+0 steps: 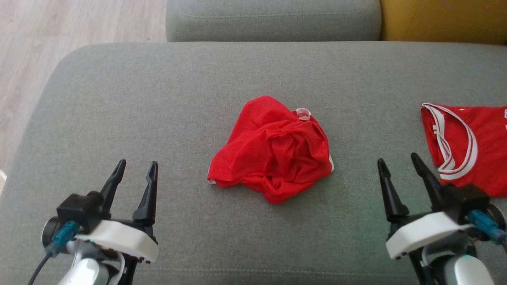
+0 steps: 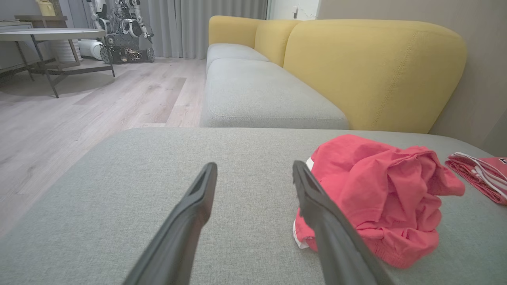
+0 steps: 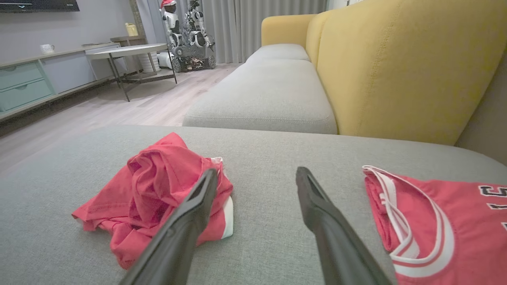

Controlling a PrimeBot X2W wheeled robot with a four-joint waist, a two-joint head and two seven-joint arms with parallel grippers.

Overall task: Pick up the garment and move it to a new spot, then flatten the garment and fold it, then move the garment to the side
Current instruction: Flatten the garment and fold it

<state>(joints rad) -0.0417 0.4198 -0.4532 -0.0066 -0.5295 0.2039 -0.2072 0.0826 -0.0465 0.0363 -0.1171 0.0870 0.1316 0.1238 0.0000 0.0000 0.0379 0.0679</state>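
Garment crumpled mid-cushion, untouched. Left gripper and right gripper parted, empty, flanking it well apart; judged staged for pickup. Folded jersey kept aside, right.

Crumpled in a heap at the middle of the grey cushion: the red garment, with bits of white trim at its edges. Near left, the left gripper, fingers spread, well apart from the cloth. Near right, the right gripper, likewise spread, just beside a second red garment with white stripes at the right edge. Far left, pale wooden floor; far right, yellow upholstery.
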